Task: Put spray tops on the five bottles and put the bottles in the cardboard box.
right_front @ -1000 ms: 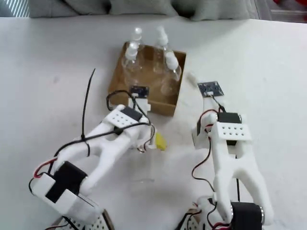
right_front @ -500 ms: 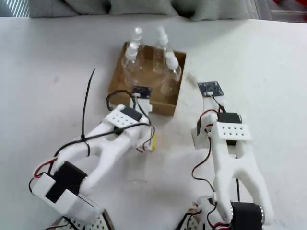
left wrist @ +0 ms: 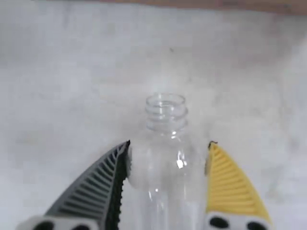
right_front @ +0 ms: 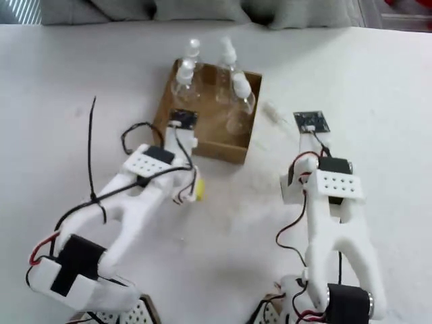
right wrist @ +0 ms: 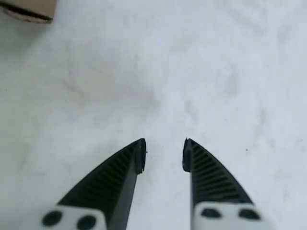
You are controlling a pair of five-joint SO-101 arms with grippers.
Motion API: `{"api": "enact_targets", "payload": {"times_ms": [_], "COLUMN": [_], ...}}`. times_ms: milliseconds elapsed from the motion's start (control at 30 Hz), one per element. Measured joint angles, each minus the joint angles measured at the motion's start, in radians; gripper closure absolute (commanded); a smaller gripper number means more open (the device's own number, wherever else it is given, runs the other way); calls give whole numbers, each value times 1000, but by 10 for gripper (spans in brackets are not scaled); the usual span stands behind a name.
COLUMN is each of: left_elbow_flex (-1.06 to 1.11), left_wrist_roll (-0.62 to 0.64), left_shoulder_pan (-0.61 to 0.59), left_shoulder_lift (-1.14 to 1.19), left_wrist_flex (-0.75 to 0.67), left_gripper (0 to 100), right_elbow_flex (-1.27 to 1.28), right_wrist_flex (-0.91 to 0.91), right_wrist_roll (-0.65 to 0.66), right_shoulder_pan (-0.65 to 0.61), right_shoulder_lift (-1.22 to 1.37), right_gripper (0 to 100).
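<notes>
The cardboard box [right_front: 235, 152] stands at the table's middle back, holding several clear bottles [right_front: 237, 101] with white spray tops. One loose spray top [right_front: 271, 111] lies on the table just right of the box. My left gripper [left wrist: 169, 148] is shut on a clear bottle [left wrist: 165, 110] whose threaded neck is bare; the grey finger and the yellow finger press its shoulders. In the high view the left gripper [right_front: 194, 189] hangs just before the box's front left corner. My right gripper [right wrist: 163, 153] is open over bare table, nothing between its fingers.
A black cable tie [right_front: 90, 145] sticks up from the left arm. The right arm [right_front: 331, 192] stands to the right of the box, a small circuit board [right_front: 311, 121] at its far end. A box corner [right wrist: 26, 9] shows in the right wrist view.
The left arm has swung left and a little toward the box with the open-necked bottle in its gripper. The right arm has shifted slightly right and away.
</notes>
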Motion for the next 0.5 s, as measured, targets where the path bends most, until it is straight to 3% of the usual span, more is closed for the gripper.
{"api": "enact_targets", "payload": {"times_ms": [233,500], "left_elbow_flex": [37,37], "left_wrist_roll": [0,0], "left_shoulder_pan": [-43,-43], "left_shoulder_lift": [-11,-11], "left_wrist_flex": [-66,-69], "left_gripper": [977,977], "right_elbow_flex": [-203,-724], "right_wrist_flex": [34,242], "right_wrist_roll": [91,256], "right_shoulder_pan": [3,-12], "right_shoulder_lift": [26,371], "right_gripper": [889,888]}}
